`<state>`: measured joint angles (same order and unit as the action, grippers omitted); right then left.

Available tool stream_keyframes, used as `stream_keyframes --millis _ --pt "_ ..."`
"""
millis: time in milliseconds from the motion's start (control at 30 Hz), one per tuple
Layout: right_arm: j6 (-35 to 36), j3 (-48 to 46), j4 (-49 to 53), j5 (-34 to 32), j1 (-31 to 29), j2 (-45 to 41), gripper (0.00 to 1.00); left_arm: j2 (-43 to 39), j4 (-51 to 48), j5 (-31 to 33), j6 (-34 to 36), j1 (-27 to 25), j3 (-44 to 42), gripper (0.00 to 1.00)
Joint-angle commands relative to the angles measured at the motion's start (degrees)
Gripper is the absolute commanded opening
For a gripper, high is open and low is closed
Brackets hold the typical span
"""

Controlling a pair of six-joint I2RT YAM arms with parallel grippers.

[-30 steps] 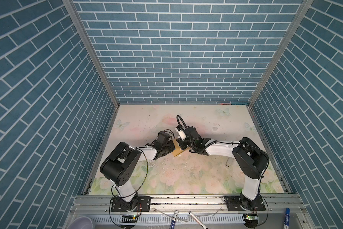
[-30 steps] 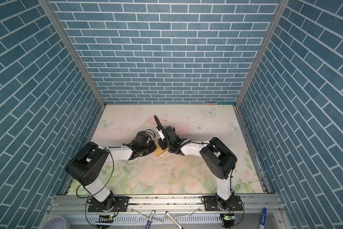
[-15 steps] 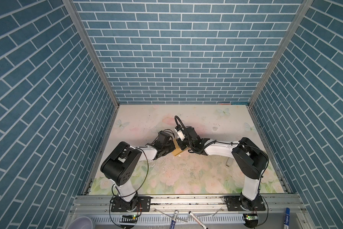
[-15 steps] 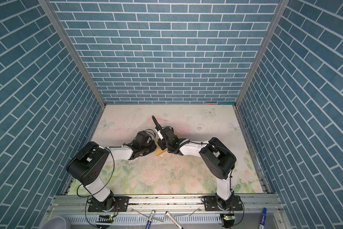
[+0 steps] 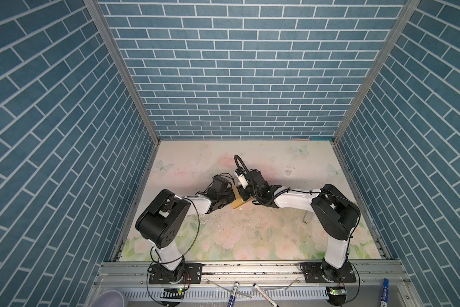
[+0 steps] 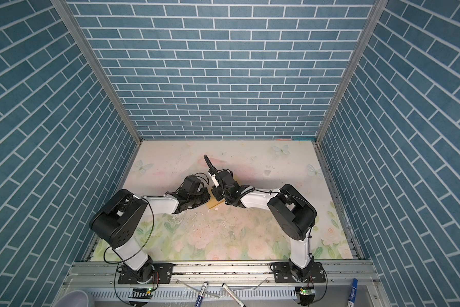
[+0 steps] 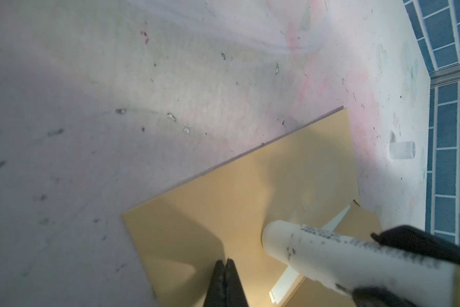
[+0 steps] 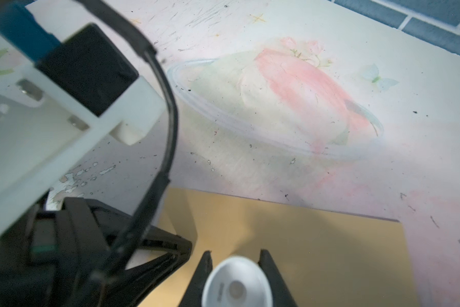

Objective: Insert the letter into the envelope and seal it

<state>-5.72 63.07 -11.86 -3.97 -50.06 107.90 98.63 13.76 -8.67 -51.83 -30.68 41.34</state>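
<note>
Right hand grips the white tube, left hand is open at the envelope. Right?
No. The left hand is shut, jaws together, at the envelope; the left wrist view shows it. The right hand does grip the white tube.

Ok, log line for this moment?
left gripper: closed, tips on envelope | right gripper: holding glue stick over envelope

Envelope (image 6: 214, 204) between left arm (image 6: 162, 205) and right arm (image 6: 258, 199); floral tabletop (image 6: 223, 236)
</note>
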Motion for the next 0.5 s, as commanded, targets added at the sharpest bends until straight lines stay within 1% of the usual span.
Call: stream_keyframes --millis 0,467 --pt "1.67 0.79 3.5 -5.23 1.81 0.91 0.0 3.32 -9.98 4.09 1.12 0.44 -1.79 0.0" --pt "2.43 -1.49 2.81 -6.36 3.63 -0.14 0.0 4.5 -10.24 4.1 1.11 0.35 -1.62 0.0"
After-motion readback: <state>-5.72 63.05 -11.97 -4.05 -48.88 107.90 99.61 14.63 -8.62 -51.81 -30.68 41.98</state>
